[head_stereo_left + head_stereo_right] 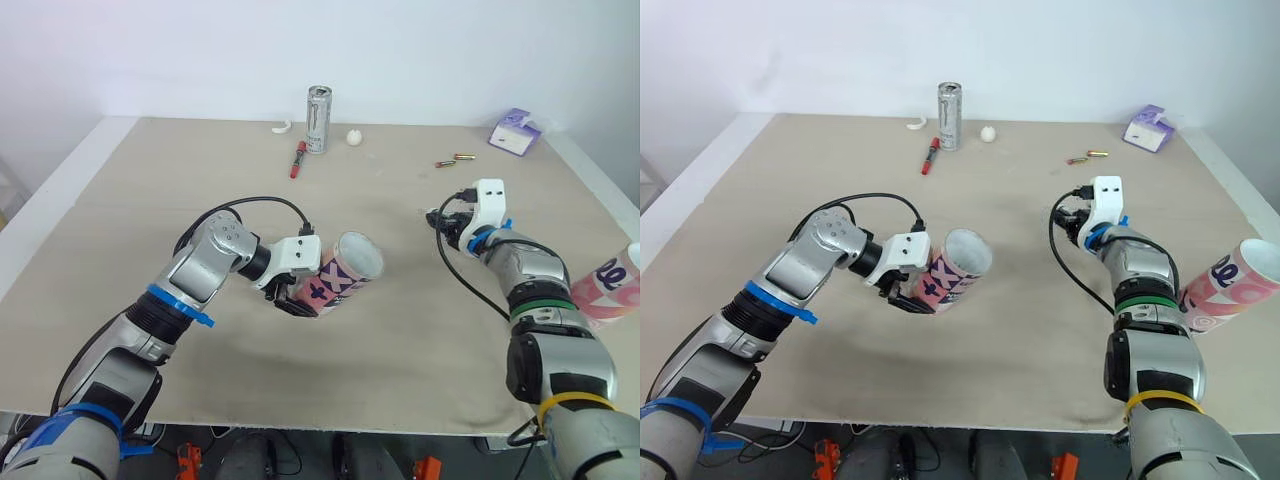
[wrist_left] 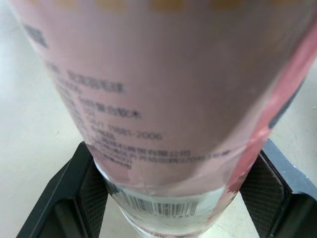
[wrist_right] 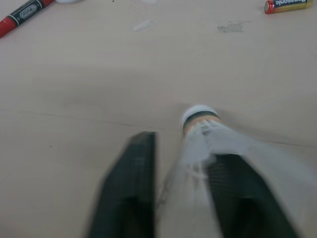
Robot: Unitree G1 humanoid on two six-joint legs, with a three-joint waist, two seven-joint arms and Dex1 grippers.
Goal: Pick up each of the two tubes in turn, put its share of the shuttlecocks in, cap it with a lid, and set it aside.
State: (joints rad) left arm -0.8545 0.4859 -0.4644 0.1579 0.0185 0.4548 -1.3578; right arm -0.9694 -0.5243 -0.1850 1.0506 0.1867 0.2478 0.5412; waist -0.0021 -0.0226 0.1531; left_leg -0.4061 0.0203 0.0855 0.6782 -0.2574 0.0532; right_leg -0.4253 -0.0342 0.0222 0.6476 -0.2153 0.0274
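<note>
Nearest, at the right edge of the tabletop, a second tube in pink and white stands upright beside the right forearm, its open mouth facing up

Left of centre, the left end effector is clamped on the lower part of a pink tube with purple and white markings. The tube is held tilted, its open mouth pointing up and toward the right. The left wrist view has the two black fingers pressed against either side of the tube, just above its barcode

A little farther off and well apart to the right, the right end effector is closed on a shuttlecock. The white feather skirt sits between the fingers and the cork points ahead over bare tabletop

Toward the far edge, a red marker lies just in front of an upright silver can, with a small white ball to the right of the can and a small white curved piece to its left. Two batteries lie farther right, and a purple packet sits near the far right corner
</note>
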